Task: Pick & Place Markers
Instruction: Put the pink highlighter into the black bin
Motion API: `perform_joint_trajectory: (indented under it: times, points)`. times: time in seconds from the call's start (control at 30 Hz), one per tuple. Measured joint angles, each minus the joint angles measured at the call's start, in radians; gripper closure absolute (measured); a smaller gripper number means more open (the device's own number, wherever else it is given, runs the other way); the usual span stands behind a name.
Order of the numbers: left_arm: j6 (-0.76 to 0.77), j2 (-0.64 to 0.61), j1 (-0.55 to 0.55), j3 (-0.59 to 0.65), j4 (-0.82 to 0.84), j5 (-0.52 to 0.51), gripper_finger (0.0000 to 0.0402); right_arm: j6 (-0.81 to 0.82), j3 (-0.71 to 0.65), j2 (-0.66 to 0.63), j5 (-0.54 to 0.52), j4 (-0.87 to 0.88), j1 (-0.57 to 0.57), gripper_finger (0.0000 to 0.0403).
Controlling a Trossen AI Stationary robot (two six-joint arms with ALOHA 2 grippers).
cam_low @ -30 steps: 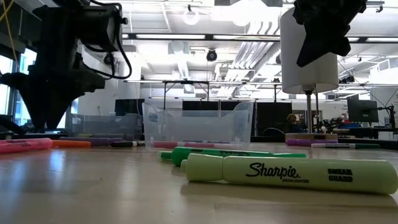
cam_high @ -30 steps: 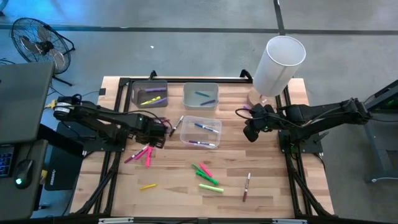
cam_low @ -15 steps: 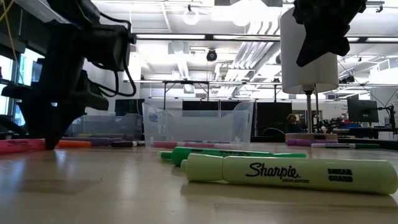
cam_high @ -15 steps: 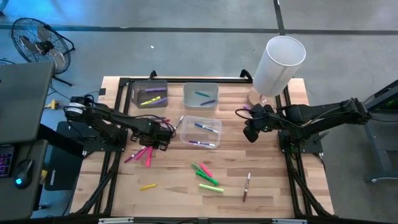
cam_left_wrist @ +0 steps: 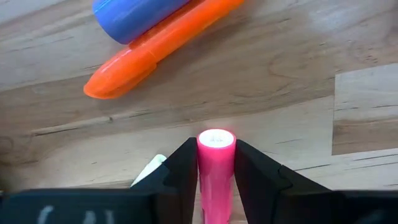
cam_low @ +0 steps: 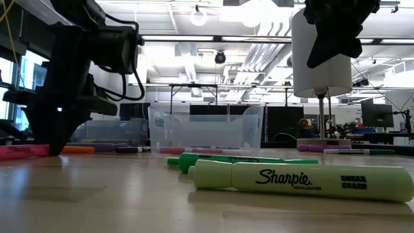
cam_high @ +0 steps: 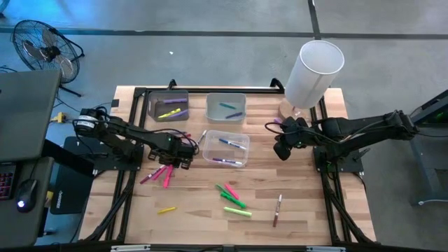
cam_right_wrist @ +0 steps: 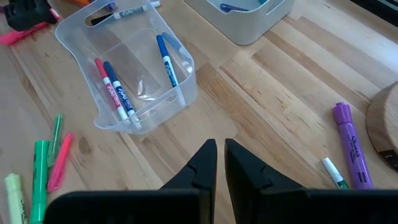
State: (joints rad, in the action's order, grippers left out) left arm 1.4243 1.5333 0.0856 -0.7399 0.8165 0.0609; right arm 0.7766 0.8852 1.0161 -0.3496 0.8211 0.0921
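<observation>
Markers lie scattered on the wooden table. A pink cluster [cam_high: 159, 173] lies at my left gripper [cam_high: 178, 158], which is down at table height [cam_low: 55, 147] and shut on a pink marker [cam_left_wrist: 215, 168]. An orange marker [cam_left_wrist: 158, 50] and a blue one [cam_left_wrist: 137, 14] lie just beyond it. Green and pink markers [cam_high: 234, 197], a yellow one [cam_high: 166, 209] and a thin pen [cam_high: 278, 208] rest flat nearer the near edge. My right gripper [cam_high: 281, 149] hangs shut [cam_right_wrist: 220, 152] above the table, right of the clear bin, touching nothing. My left gripper pinches the pink marker between its two fingers [cam_left_wrist: 186, 165], close to one end [cam_left_wrist: 216, 139], which shows just past the fingertips. The fingers come from above, pointing down at the table. Whether the marker still rests on the wood, I cannot tell.
A clear bin [cam_high: 225, 148] with blue and red pens stands mid-table. A dark grey bin [cam_high: 169, 105] and a pale grey bin [cam_high: 225, 107] stand at the far edge. A tall white cylinder [cam_high: 313, 73] stands far right, a purple marker [cam_right_wrist: 350, 143] near it.
My left gripper has moved slightly toward the near edge and come down from above the table until its fingertips stand at table level among the pink markers. The right arm has kept still.
</observation>
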Motion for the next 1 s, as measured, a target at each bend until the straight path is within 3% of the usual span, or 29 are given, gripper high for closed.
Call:
perform_joint_trajectory:
  times: [0.1, 0.3, 0.53, 0.63, 0.77, 0.9, 1.0]
  points:
    - [-0.008, 0.0, 0.0, -0.001, 0.0, 0.0, 0.033, -0.004, 0.0, 0.0, -0.001, -0.001, 0.0, 0.0382]
    - [-0.049, -0.006, 0.025, -0.015, 0.002, 0.016, 0.0328, -0.018, 0.0, 0.0, -0.001, -0.008, 0.0, 0.0382]
    - [-0.223, -0.041, 0.068, -0.192, 0.011, 0.043, 0.0325, -0.018, 0.0, 0.0, -0.003, -0.014, 0.0, 0.0382]
    - [-0.376, -0.064, 0.048, -0.312, 0.056, -0.049, 0.0325, -0.018, 0.0, 0.0, -0.008, -0.018, 0.0, 0.0382]
    - [-0.602, -0.078, -0.002, -0.516, 0.331, -0.281, 0.0326, -0.014, 0.0, 0.0, -0.017, -0.024, 0.0, 0.0382]
    - [-0.961, -0.083, -0.082, -0.68, 0.518, -0.525, 0.0326, -0.012, 0.0, 0.0, -0.019, -0.034, -0.001, 0.0382]
    - [-1.207, -0.083, -0.179, -0.727, 0.527, -0.624, 0.0326, -0.007, 0.0, 0.0, -0.023, -0.047, -0.001, 0.0383]
